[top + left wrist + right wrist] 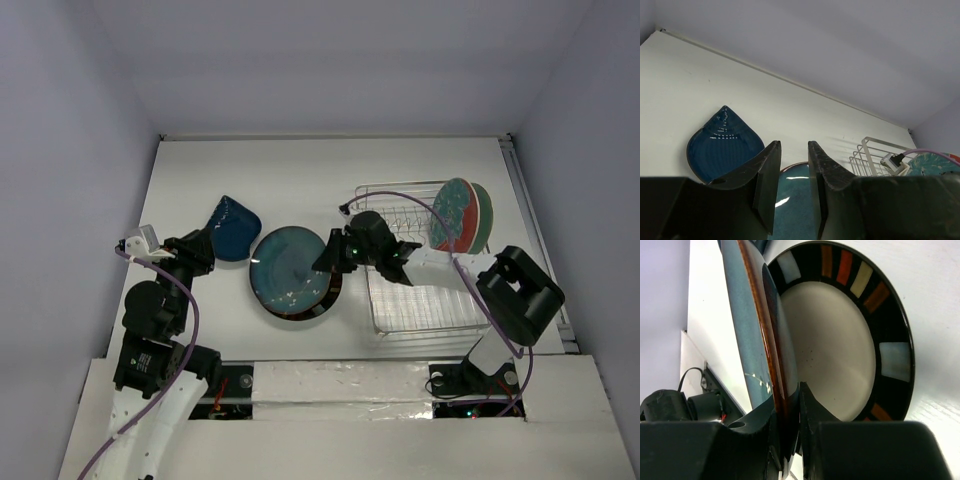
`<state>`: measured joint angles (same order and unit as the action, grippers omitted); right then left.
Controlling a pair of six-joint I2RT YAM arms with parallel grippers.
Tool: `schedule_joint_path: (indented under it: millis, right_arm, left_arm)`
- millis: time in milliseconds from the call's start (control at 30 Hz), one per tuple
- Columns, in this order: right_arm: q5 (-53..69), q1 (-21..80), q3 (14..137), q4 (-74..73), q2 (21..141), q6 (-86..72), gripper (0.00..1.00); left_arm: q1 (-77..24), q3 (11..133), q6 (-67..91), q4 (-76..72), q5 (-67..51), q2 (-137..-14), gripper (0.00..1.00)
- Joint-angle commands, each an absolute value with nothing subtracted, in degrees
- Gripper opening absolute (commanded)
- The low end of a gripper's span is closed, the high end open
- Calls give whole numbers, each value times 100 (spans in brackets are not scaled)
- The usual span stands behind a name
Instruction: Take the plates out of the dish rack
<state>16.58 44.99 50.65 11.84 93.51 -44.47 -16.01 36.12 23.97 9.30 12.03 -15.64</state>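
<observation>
My right gripper (330, 260) is shut on the right rim of the glossy teal plate (288, 270), left of the dish rack (425, 300). In the right wrist view the gripper (787, 400) pinches the teal plate's (742, 325) brown edge, and the plate is tilted over the cream plate with the dark patterned rim (835, 340). That plate's dark rim (305, 313) shows under the teal one. The dark blue plate (235, 228) lies on the table. A teal and red plate (458, 213) stands in the rack, with a green plate behind it. My left gripper (200, 248) is open and empty beside the blue plate.
In the left wrist view the open gripper (794, 150) looks over the blue plate (722, 142), the teal plate (792, 200) and the rack's wire corner (875, 152). White walls close the table at the back and sides. A purple cable (420, 205) arcs over the rack.
</observation>
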Motion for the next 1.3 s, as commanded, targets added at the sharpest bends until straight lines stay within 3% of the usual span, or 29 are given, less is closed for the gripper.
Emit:
schedule_joint_path:
  millis: [0, 267, 633, 1100, 1267]
  right_arm:
    - [2083, 4535, 5107, 2461, 9246, -4711, 0]
    - [1741, 4535, 5010, 1829, 9202, -4527, 24]
    - [994, 4869, 5229, 625, 9325, -4070, 36]
    - [-421, 5378, 5809, -877, 9413, -3788, 76]
    - [-1212, 5555, 6100, -1406, 9527, -3718, 85]
  left_arm:
    - [-1573, 3577, 2408, 712, 1187, -1573, 26]
    - [-1573, 3577, 2408, 703, 1187, -1538, 28]
    - [-1573, 3577, 2408, 694, 1187, -1521, 32]
    - [-1573, 3577, 2399, 703, 1187, -1450, 34]
    - [-1573, 3586, 2399, 703, 1187, -1433, 34]
